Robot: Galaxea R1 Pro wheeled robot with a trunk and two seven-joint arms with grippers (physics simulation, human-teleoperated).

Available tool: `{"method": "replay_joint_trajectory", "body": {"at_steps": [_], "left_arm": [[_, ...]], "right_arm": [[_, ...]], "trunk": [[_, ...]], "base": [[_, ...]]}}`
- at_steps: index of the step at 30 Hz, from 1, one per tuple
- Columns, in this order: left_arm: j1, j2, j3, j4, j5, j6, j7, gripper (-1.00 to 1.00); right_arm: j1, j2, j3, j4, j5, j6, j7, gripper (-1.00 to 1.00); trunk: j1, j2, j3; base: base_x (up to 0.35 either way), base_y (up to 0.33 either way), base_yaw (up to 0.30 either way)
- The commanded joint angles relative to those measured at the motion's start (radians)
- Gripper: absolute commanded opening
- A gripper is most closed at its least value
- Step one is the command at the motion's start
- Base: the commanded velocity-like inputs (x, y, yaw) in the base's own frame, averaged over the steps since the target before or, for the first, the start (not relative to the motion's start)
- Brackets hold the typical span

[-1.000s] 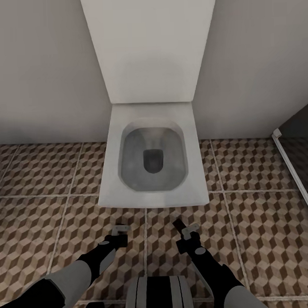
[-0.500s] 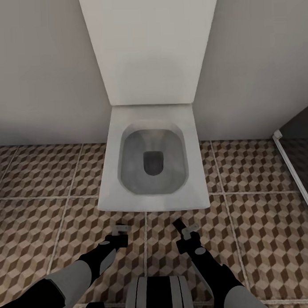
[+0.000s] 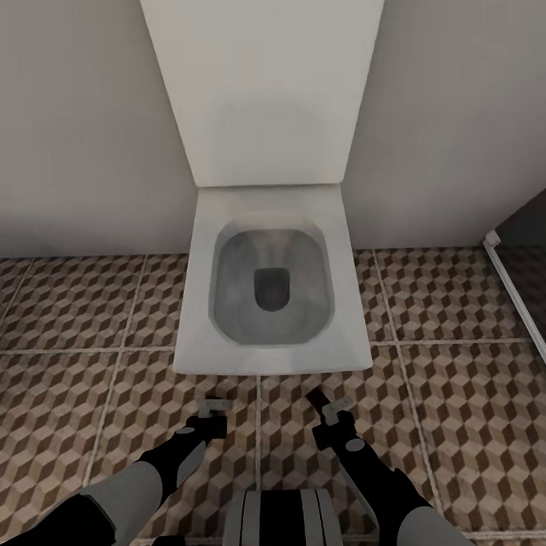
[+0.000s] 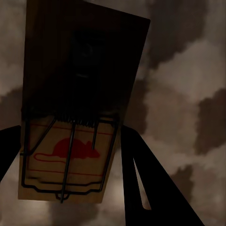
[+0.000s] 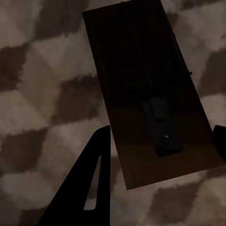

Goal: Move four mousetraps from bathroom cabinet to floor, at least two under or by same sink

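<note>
Over the last second the view crept towards the white square toilet (image 3: pixel 269 281); nothing else moved. The left gripper (image 3: pixel 216 403) gripped a brown wooden mousetrap (image 4: pixel 70 141), and the right gripper (image 3: pixel 325 403) gripped another (image 5: pixel 150 94), both above the cube-patterned floor (image 3: pixel 72 390), neither yet set down.

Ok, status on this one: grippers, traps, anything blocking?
Left gripper and right gripper: each shut on a mousetrap, low over the bathroom floor. Toilet dead ahead.
</note>
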Motion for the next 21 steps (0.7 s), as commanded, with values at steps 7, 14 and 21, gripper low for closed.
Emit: {"method": "replay_joint_trajectory", "body": {"at_steps": [7,14,21], "left_arm": [[0.0,0.0,-0.009,-0.001,0.005,0.0,0.009,-1.0],[0.0,0.0,-0.009,-0.001,0.005,0.0,0.009,-1.0],[0.0,0.0,-0.009,-0.001,0.005,0.0,0.009,-1.0]], "right_arm": [[0.0,0.0,0.004,-0.002,0.009,0.008,-0.005,-1.0],[0.0,0.0,0.004,-0.002,0.009,0.008,-0.005,-1.0],[0.0,0.0,0.004,-0.002,0.009,0.008,-0.005,-1.0]], "trunk": [[0.003,-0.002,-0.024],[0.003,-0.002,-0.024],[0.003,-0.002,-0.024]], "base": [[0.0,0.0,0.0],[0.0,0.0,0.0],[0.0,0.0,0.0]]}}
